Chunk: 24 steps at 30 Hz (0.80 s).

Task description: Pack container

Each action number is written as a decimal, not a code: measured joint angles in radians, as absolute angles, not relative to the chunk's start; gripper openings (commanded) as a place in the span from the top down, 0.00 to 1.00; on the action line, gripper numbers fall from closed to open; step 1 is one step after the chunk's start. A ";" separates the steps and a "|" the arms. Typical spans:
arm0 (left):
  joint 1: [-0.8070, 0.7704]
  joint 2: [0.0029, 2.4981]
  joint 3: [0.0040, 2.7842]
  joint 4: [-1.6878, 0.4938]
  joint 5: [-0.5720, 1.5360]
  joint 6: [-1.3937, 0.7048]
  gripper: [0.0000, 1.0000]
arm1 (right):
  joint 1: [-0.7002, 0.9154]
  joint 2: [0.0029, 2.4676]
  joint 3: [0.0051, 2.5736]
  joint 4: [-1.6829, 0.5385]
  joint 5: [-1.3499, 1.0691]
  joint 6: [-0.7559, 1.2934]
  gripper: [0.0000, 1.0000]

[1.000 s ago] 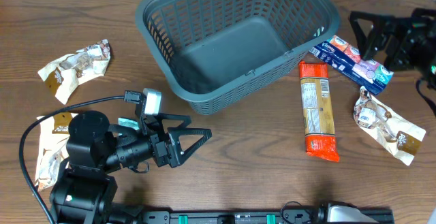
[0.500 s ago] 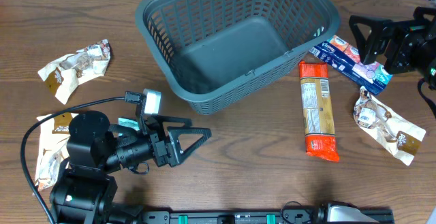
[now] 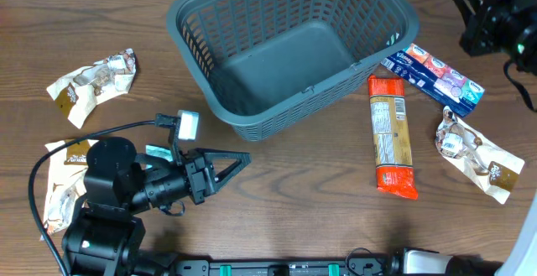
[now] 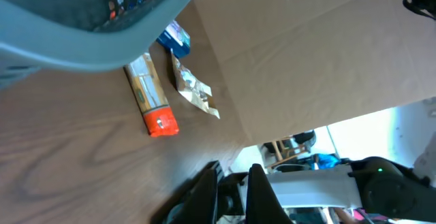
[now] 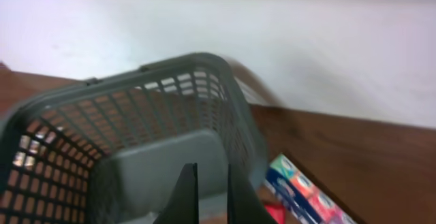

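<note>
Overhead view is showing the container (image 3: 285,58) sitting at the far centre of the table (image 3: 319,200), turned at an angle, its solid floor showing bare. An orange packet (image 3: 393,138) is lying lengthwise just right of the container's near right corner, with its far end close to the rim. A blue multi-pack strip (image 3: 435,76) is lying diagonally beside the container's right side; whether they are touching is hard to tell. 1 crumpled wrapper (image 3: 474,154) is lying near the right edge, just beyond the strip's near end. A 2nd crumpled wrapper (image 3: 92,81) is lying far left, well apart from the container. A 3rd wrapper (image 3: 63,184) is lying near left, and the left arm is covering part of it.

Left gripper (image 3: 243,157) is hovering over bare table near the container's near wall, fingers clenched together on nothing. Right gripper (image 5: 208,190) is showing in its wrist view with both fingers pressed nearly together, grasping nothing and pointing at the container. In overhead the right arm is being cut off by the far right corner, so its fingers are hard to make out there. Left wrist view is showing the container's rim, the orange packet, the strip's end and a crumpled wrapper.
</note>
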State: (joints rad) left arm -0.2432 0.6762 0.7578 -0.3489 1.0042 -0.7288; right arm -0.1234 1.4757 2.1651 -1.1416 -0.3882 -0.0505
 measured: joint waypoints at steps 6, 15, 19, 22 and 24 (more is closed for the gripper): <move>-0.390 0.678 0.758 -0.209 0.908 -0.811 0.94 | -0.123 1.513 2.165 -1.075 -0.477 -0.007 0.99; -0.597 0.777 0.758 -0.138 0.729 -0.842 0.94 | -0.123 1.607 2.165 -1.042 -0.582 0.029 0.99; -0.598 0.868 0.758 -0.144 0.699 -0.808 0.94 | -0.123 1.630 2.165 -1.045 -0.641 0.027 0.99; -0.598 0.931 0.758 -0.145 0.673 -0.763 0.94 | -0.123 1.647 2.165 -1.066 -0.702 -0.002 0.99; -0.598 0.965 0.758 -0.145 0.658 -0.739 0.94 | -0.123 1.661 2.165 -1.089 -0.734 -0.030 0.99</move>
